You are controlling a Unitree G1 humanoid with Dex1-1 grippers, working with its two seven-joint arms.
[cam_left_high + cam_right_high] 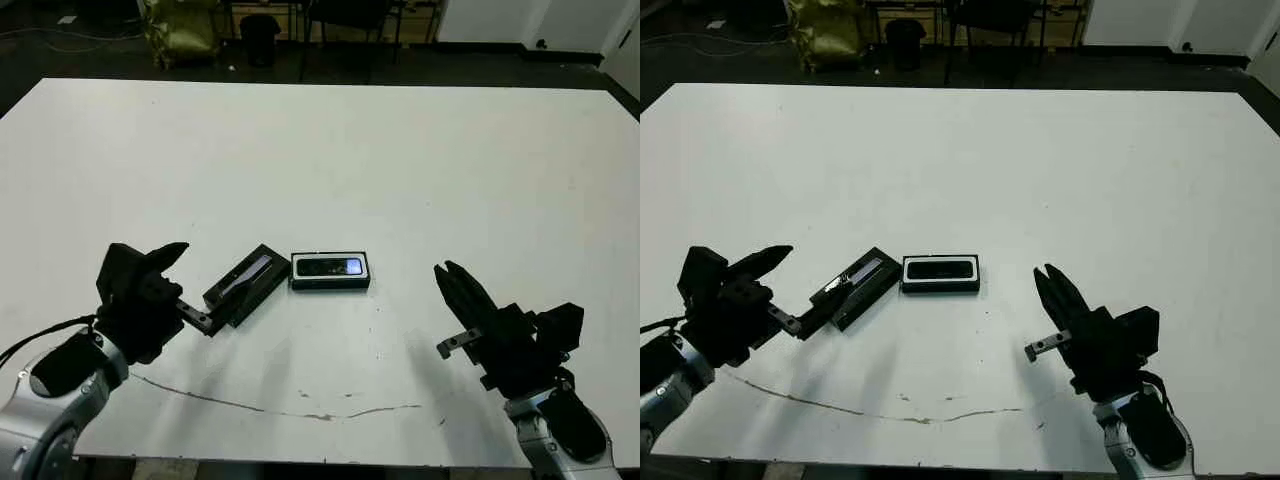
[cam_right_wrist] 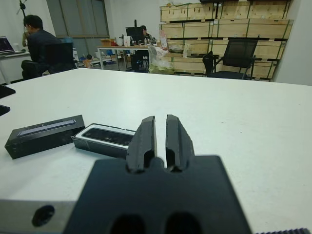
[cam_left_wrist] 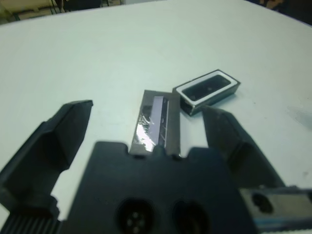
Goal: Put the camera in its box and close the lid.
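The box (image 1: 330, 285), a small black tray with a white rim, rests near the table's middle. The camera (image 1: 335, 267) lies flat inside it, its glossy face showing a bluish glint. Just left of the box, the lid (image 1: 245, 283) lies slanted on the table, pale stripe up, its far-right corner touching the box. My left gripper (image 1: 188, 286) is open at the lid's near-left end, with a finger on each side of that end (image 3: 146, 109) and nothing held. To the right of the box, my right gripper (image 1: 447, 272) is shut and empty, pointing toward it (image 2: 161, 122).
A thin dark line (image 1: 250, 405) runs across the table near its front edge. Beyond the far edge stand a yellow bag (image 1: 180, 30) and dark chairs. In the right wrist view a person (image 2: 39, 44) sits at a desk far behind the table.
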